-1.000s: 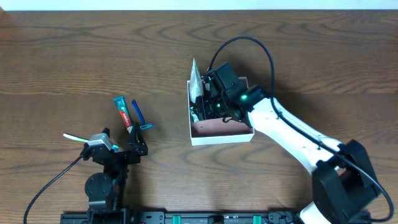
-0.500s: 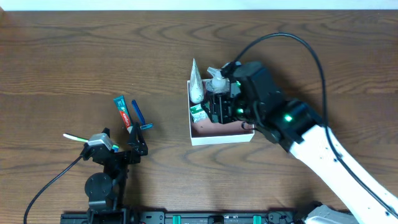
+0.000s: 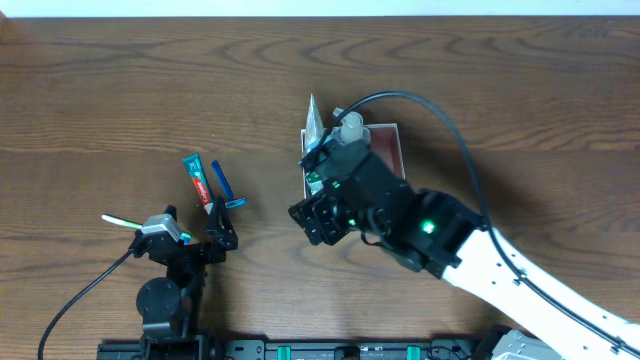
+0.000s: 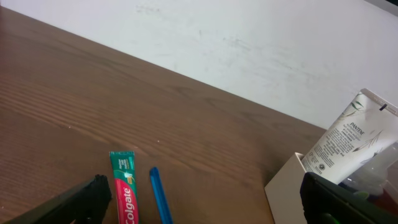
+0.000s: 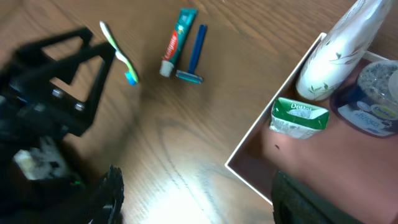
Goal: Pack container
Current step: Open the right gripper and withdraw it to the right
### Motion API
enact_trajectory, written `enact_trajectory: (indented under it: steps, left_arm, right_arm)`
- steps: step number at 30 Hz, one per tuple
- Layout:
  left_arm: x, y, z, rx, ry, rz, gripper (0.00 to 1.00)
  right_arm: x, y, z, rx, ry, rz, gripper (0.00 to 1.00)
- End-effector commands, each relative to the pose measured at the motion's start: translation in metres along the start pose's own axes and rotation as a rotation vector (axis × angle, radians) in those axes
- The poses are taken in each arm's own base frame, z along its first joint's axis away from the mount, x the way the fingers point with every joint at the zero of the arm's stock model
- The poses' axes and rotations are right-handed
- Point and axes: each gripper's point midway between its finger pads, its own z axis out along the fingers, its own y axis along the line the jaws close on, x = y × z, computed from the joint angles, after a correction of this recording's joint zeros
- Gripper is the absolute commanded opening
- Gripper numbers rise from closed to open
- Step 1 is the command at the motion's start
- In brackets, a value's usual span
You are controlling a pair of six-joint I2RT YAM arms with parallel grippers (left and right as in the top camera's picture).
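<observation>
Hovering above the near corner of the container (image 5: 298, 158), the right tool (image 5: 198, 179) has its jaws spread wide and grips nothing. Only bare surface (image 5: 186, 124) and the box's white corner show in the gap. The box sits just ahead of this tool and to its right, with the open pink floor facing up.

Three items are crowded along the side of the box farthest from the tool. A white tube (image 5: 339, 50) leans up on the wall, probably because it is too long to lie flat there. A green-labelled packet (image 5: 300, 117) lies beside it, and next to that is a rounded bluish pot (image 5: 373, 99), too blurred to name. This leaves the pink floor nearest the tool bare, which looks like room kept for more.

Ahead and to the left of the right tool, well apart from the box, a toothpaste (image 5: 174, 43) and a blue razor (image 5: 196, 53) lie side by side. A toothbrush (image 5: 118, 53) lies a little further left.

The left tool (image 4: 204, 190) sits well above the surface, fully open and empty. The toothpaste and razor lie just ahead of it, towards its left finger. Its width looks set to straddle a thin item. Packing seems about half done, and the flat, slim razor may be the awkward pick.
</observation>
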Motion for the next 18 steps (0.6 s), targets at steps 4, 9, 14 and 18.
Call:
enact_trajectory:
  steps: [4, 9, 14, 18]
  left_arm:
    - [0.014, 0.008, 0.002, -0.020, 0.033, 0.006, 0.98]
    - [0.014, 0.008, 0.002, -0.020, 0.033, 0.006, 0.98]
    - [0.014, 0.008, 0.002, -0.020, 0.033, 0.006, 0.98]
    - [0.014, 0.008, 0.002, -0.020, 0.033, 0.006, 0.98]
  right_arm:
    - [-0.016, -0.033, -0.011, 0.158, -0.072, 0.016, 0.74]
    - [-0.023, -0.101, -0.053, 0.325, -0.140, 0.231, 0.79]
    - [-0.007, -0.193, -0.100, 0.534, -0.173, 0.485, 0.84]
    - [0.016, -0.256, -0.126, 0.671, -0.167, 0.668, 0.93]
